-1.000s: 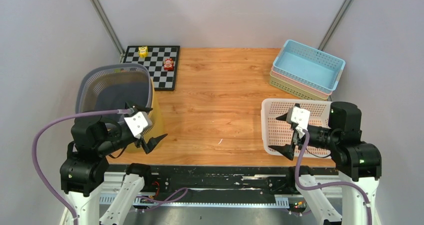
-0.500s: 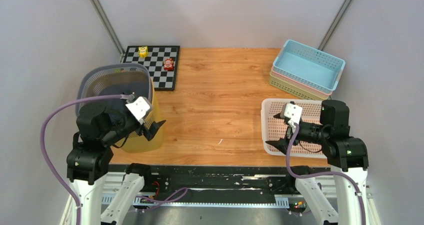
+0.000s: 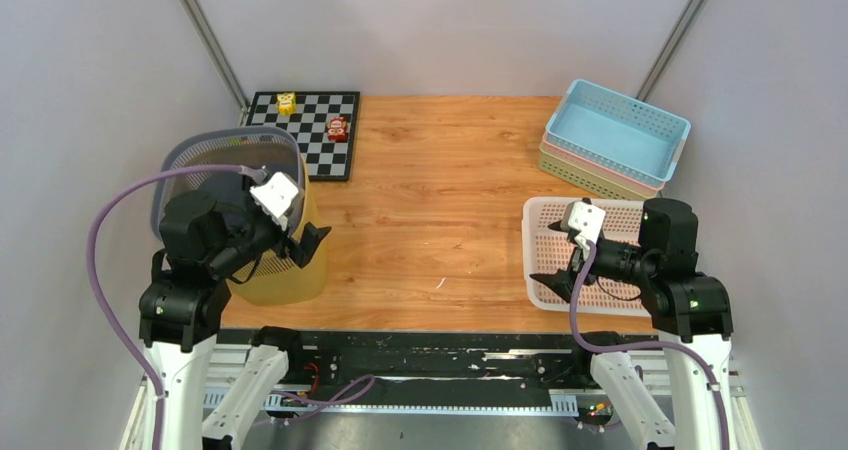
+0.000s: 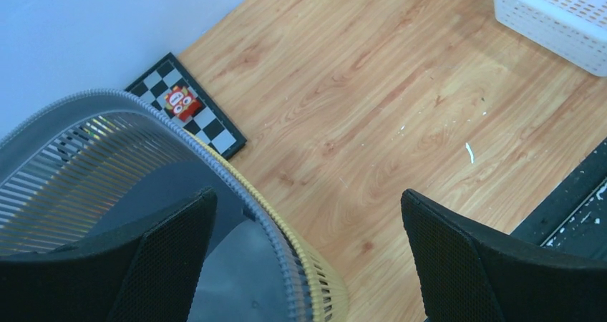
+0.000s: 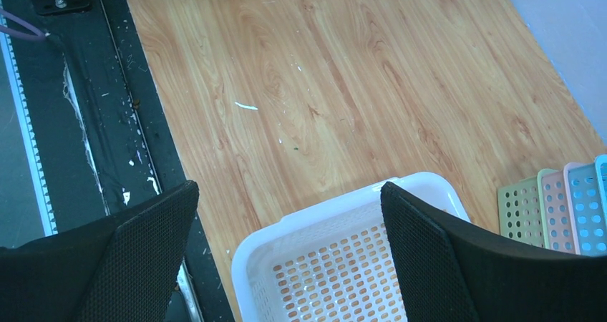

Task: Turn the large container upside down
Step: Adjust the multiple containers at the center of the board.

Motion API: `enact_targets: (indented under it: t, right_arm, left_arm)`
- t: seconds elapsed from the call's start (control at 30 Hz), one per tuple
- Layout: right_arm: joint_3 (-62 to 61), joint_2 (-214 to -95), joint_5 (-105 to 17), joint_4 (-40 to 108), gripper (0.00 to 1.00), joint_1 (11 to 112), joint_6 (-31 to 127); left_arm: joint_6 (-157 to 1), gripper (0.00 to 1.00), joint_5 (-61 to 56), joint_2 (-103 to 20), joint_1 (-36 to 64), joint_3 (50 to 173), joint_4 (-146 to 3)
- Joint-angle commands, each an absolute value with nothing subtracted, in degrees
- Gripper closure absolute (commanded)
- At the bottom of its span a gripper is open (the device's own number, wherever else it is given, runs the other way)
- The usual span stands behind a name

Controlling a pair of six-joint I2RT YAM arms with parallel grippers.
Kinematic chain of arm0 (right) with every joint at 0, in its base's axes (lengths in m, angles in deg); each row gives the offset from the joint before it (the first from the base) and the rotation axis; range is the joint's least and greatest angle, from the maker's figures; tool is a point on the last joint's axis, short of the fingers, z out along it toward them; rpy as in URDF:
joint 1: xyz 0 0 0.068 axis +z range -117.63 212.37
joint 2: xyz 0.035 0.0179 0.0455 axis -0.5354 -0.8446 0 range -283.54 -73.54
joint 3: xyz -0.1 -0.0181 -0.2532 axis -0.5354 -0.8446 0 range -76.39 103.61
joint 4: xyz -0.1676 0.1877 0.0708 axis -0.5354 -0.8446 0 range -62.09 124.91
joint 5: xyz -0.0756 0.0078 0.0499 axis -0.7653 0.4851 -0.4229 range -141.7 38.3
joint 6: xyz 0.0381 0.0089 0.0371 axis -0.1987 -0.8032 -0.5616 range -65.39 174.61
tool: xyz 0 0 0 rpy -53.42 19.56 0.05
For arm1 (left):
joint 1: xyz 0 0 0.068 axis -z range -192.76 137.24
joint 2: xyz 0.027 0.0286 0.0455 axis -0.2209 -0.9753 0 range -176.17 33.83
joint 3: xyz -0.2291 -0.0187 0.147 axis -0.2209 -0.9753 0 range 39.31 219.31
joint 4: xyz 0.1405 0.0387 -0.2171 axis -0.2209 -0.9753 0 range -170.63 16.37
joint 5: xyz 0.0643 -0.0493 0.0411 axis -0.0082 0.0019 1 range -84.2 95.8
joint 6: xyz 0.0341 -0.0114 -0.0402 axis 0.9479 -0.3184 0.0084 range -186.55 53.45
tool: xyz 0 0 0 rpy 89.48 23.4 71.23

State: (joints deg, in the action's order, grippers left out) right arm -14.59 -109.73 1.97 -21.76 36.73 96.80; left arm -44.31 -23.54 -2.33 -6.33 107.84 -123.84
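The large container (image 3: 218, 152) is a tall slatted bin, grey inside a yellow shell, standing upright at the table's near left. In the left wrist view the container's (image 4: 107, 143) rim curves between my fingers. My left gripper (image 3: 295, 225) is open and hovers over the right side of that rim, one finger above the inside and one above the outside, touching nothing. In that wrist view the left gripper (image 4: 308, 257) shows the same wide gap. My right gripper (image 3: 552, 255) is open and empty above the left edge of a white basket (image 3: 540, 215). From its own camera the right gripper (image 5: 290, 250) shows nothing between the fingers.
The white perforated basket (image 5: 343, 207) lies at the near right. A stack of blue, pink and green baskets (image 3: 615, 135) sits at the far right. A chessboard (image 3: 305, 145) with a yellow and a red toy lies at the far left, behind the bin.
My left gripper has moved away from the table's near edge, from beside the bin's wall to over its rim. My right gripper shifted slightly away from the near edge. Both stayed open.
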Motion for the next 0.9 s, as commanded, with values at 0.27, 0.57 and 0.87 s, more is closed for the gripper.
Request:
enact_targets:
  t: [0.27, 0.57, 0.87]
  right_arm:
    - [-17.9, -110.0, -3.0, -13.2, 0.01, 36.6, 89.7]
    - [-19.1, -110.8, -5.2, -10.7, 0.01, 36.9, 87.9]
    - [-19.5, -111.2, -5.7, -9.9, 0.01, 37.2, 87.4]
  left_arm:
    - [-53.6, 0.0, -17.2, -10.7, -6.9, 110.6, -120.0]
    - [-55.8, 0.02, -13.2, -10.2, -6.8, 111.9, -116.9]
    - [-56.6, 0.28, -12.5, -8.0, -6.9, 112.9, -117.2]
